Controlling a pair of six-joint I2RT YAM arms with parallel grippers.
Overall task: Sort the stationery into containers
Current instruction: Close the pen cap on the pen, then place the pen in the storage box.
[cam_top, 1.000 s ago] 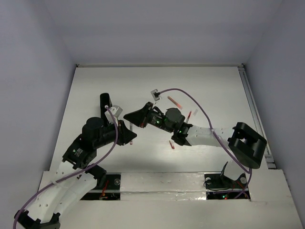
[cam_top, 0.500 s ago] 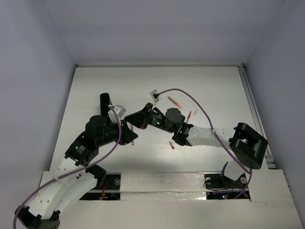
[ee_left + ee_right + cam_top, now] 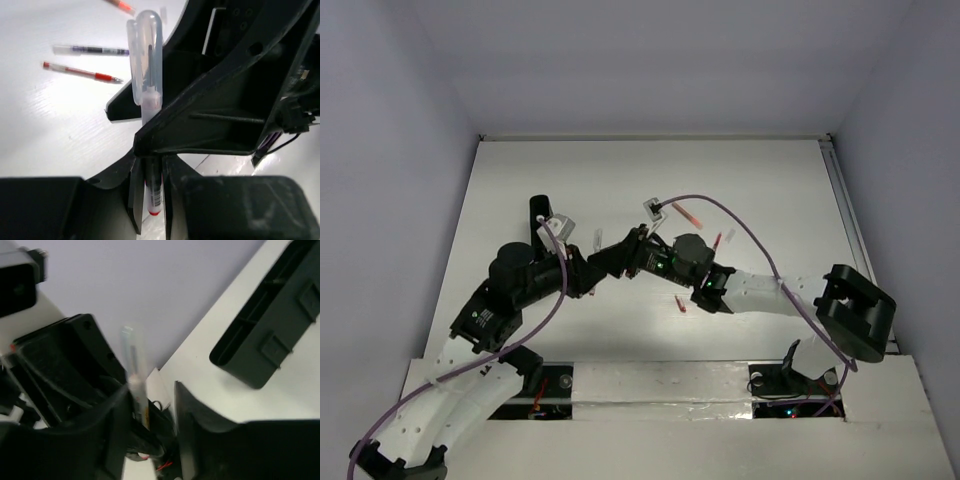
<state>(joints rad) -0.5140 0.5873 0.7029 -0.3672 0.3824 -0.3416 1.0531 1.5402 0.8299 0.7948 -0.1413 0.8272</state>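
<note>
Pen [image 3: 146, 60] with a clear cap is held over the middle of the table [image 3: 620, 170], well away from its edges, with bare white surface all round. We see a red pen [image 3: 80, 71] and a dark pen [image 3: 90, 50] lying beyond, and the black box [image 3: 270, 335] apart. The left gripper [image 3: 151, 170] clamps the barrel; the right gripper [image 3: 150, 395] gapes wide around it.

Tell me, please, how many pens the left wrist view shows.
4. A clear-capped pen stands in the left hand; a dark pen and a red pen lie beyond; a fourth pen is cut off at the top. More may be hidden.
</note>
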